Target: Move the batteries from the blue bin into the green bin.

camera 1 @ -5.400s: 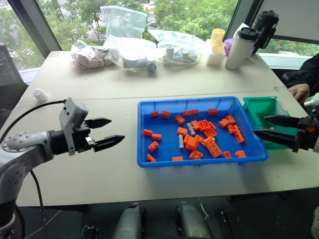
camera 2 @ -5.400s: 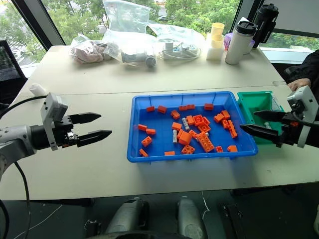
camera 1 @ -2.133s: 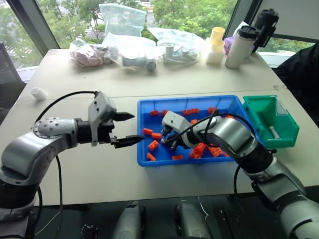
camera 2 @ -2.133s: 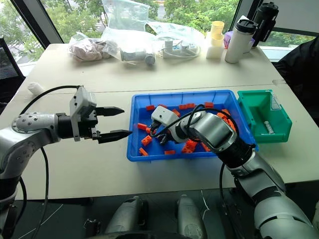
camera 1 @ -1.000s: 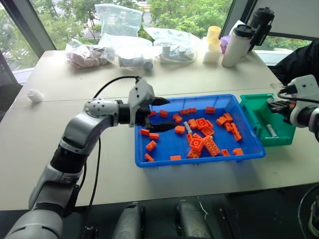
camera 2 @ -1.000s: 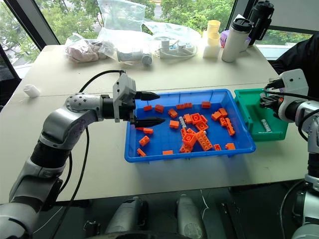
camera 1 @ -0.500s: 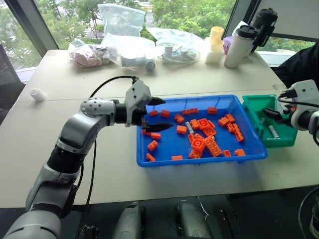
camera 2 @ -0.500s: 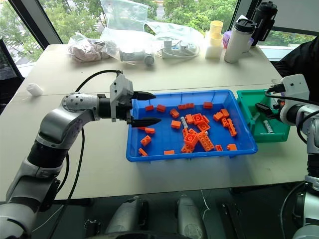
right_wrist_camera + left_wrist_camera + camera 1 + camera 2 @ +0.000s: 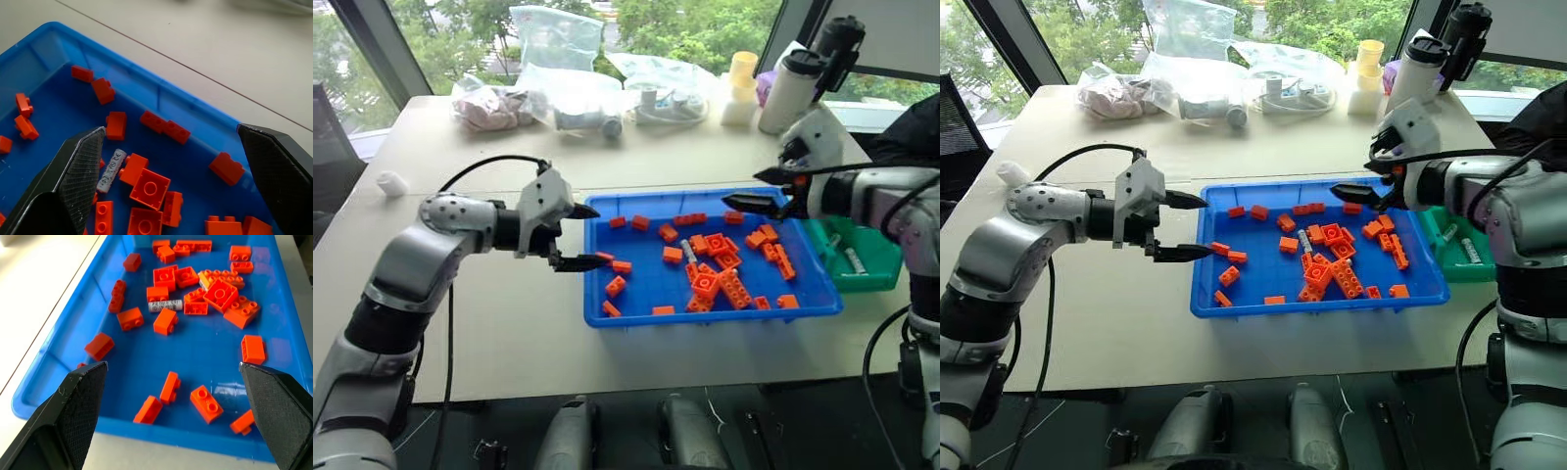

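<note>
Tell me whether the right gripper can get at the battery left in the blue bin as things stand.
Probably yes. The right gripper hangs open above the blue bin, and the battery lies uncovered from above, though orange bricks crowd one side.

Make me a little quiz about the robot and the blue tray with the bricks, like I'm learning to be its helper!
1. True or false: the right gripper is holding a battery.
2. Where does the battery still in the blue bin lie?
A. alone in a bare corner
B. among the orange bricks
C. on the table outside the bin
3. Fill in: at least one battery already lies in the ___ bin.

Key
1. False. Its fingers are wide open with nothing between them.
2. B
3. green
</note>
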You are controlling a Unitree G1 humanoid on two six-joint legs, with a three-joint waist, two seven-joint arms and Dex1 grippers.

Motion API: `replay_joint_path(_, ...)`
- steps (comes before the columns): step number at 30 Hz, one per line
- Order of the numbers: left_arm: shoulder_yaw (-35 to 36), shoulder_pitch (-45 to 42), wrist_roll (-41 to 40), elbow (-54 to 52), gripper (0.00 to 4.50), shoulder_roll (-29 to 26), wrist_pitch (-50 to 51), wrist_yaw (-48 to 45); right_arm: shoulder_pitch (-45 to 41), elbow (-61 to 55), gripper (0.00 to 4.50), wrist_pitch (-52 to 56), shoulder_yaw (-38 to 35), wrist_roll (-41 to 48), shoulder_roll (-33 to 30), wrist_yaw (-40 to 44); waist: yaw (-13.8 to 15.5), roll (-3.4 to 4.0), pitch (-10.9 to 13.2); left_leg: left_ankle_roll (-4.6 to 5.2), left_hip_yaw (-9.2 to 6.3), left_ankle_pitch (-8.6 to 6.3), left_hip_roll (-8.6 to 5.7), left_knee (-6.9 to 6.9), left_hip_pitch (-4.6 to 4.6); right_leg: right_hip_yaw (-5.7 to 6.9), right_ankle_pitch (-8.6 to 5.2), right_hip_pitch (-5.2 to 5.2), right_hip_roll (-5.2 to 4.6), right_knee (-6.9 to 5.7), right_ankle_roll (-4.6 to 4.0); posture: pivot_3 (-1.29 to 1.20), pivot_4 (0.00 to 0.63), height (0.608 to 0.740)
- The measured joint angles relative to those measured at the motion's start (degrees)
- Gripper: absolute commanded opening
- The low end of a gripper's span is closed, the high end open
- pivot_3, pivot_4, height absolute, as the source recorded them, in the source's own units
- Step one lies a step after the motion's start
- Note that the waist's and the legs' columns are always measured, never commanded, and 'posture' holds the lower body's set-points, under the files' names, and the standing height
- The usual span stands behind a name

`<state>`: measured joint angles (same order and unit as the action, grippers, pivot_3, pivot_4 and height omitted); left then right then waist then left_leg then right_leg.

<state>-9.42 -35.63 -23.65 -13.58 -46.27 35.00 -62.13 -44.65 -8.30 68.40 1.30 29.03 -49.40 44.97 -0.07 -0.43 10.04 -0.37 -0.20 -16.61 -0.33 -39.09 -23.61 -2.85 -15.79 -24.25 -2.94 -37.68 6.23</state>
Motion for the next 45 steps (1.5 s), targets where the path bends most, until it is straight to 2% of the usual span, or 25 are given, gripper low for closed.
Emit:
replay_joint_path(6, 0.73, 1.72, 0.13, -2.27, 4.50, 0.67, 0.92, 2.51, 1.41, -0.25, 4.46, 3.03, 4.29, 1.08, 2.67, 0.82, 0.17, -0.02, 0.00, 0.00, 0.01, 0.00, 0.01, -0.02, -0.01, 0.00, 0.00, -0.02, -0.01, -0.01, 0.00, 0.00, 0.150, 0.740)
replay_joint_path(16, 1.85, 3.52, -0.75, -4.69, 4.50, 1.56, 2.66, 5.20, 1.35, 0.11, 4.46, 8.16, 7.21, 3.16, 4.87, 1.02, -0.66, -0.02, 0.00, 0.00, -0.01, 0.00, 0.03, -0.01, -0.01, 0.01, 0.00, -0.04, 0.02, -0.04, 0.00, 0.00, 0.150, 0.740)
replay_joint_path(25, 1.86, 3.52, -0.62, -4.59, 4.50, 1.91, 2.95, 6.22, 1.38, 0.84, 4.46, 8.43, 9.68, 3.15, 6.40, 0.80, -0.72, -0.02, 0.00, 0.00, -0.01, 0.00, 0.05, 0.00, 0.00, 0.01, 0.00, -0.06, 0.05, -0.06, 0.00, 0.00, 0.150, 0.740)
replay_joint_path(37, 1.86, 3.59, -0.48, -4.50, 4.50, 1.95, 2.81, 7.63, -0.89, 10.80, 4.46, 1.45, 16.04, -3.82, 9.26, -0.09, -0.72, -0.02, 0.00, 0.00, 0.00, 0.00, 0.04, -0.01, 0.00, 0.02, 0.00, -0.06, 0.04, -0.07, 0.00, 0.00, 0.150, 0.740)
replay_joint_path(45, 1.88, 3.81, -0.51, -4.51, 4.50, 2.33, 2.80, 8.58, -1.96, 13.50, 4.46, -2.48, 17.61, -7.81, 10.37, 0.88, -0.76, -0.03, 0.00, 0.00, 0.00, 0.00, 0.05, -0.01, 0.01, 0.02, 0.00, -0.06, 0.04, -0.09, 0.00, 0.00, 0.150, 0.740)
